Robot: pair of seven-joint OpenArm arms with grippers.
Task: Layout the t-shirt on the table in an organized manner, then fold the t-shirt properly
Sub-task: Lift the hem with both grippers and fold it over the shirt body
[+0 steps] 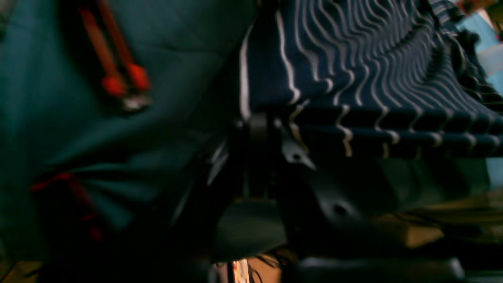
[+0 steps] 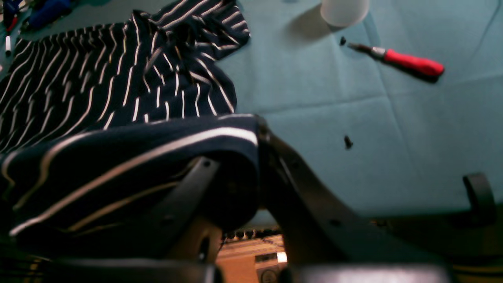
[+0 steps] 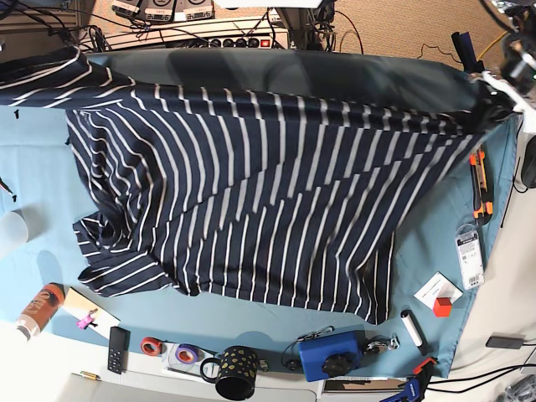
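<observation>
T-shirt [image 3: 251, 193] lies spread across the table [image 3: 33, 167], its far hem lifted; I have the left gripper [image 1: 257, 129] and right gripper [image 2: 235, 157] each pinching a corner; layout step, I judge; next, lower it flat.

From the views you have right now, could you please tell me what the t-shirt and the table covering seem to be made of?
The t-shirt: apparently soft knit fabric, matte navy with thin white stripes; it drapes and ripples. The table covering: seemingly thin teal cloth, matte, showing creases and fold lines.
</observation>
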